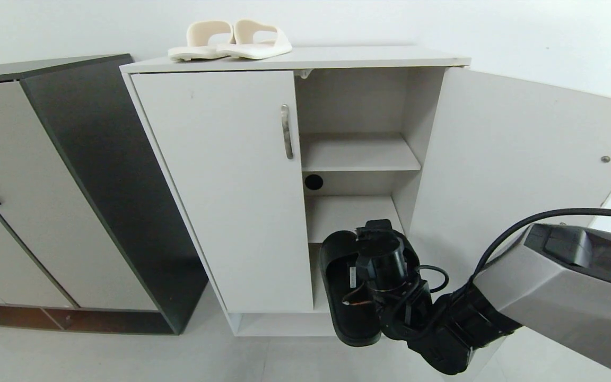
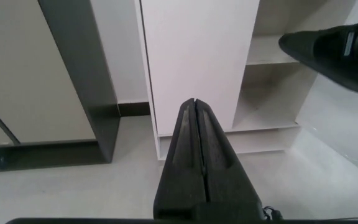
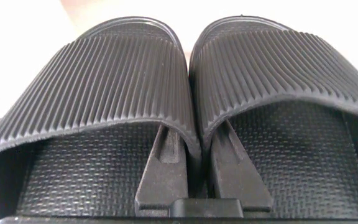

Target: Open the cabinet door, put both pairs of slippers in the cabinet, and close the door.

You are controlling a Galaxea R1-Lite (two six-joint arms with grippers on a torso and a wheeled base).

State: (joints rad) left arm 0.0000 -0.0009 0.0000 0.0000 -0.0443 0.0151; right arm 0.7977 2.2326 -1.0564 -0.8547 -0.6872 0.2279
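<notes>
White cabinet (image 1: 369,53): R door (image 1: 502,159) swung wide open, L door (image 1: 220,185) shut w/ metal handle (image 1: 286,131) at its inner edge. Cream slippers (image 1: 231,40) lie side by side on the cabinet top, above the L door. Black slippers (image 1: 340,289) are in the air in front of the open R half, low down, toes at about the level of the lower shelf (image 1: 348,215), heels out past the cabinet front; upper shelf (image 1: 358,154) sits above that. Right gripper (image 3: 196,163) has the pair: one finger under each strap, the two fingers (image 3: 161,168) pinching the straps' adjoining edges together, so it's clamped narrow on both slippers at once, soles level, pair side by side. Left gripper (image 2: 194,112) is off in front of the cabinet's L door, well apart from it, above the floor, fingers pressed flat together w/ nothing between them. From that wrist cam the black slippers' toe (image 2: 303,43) pokes in near the open shelves. Dark grey cabinet (image 1: 98,180) stands just beside the white cabinet's L side.
</notes>
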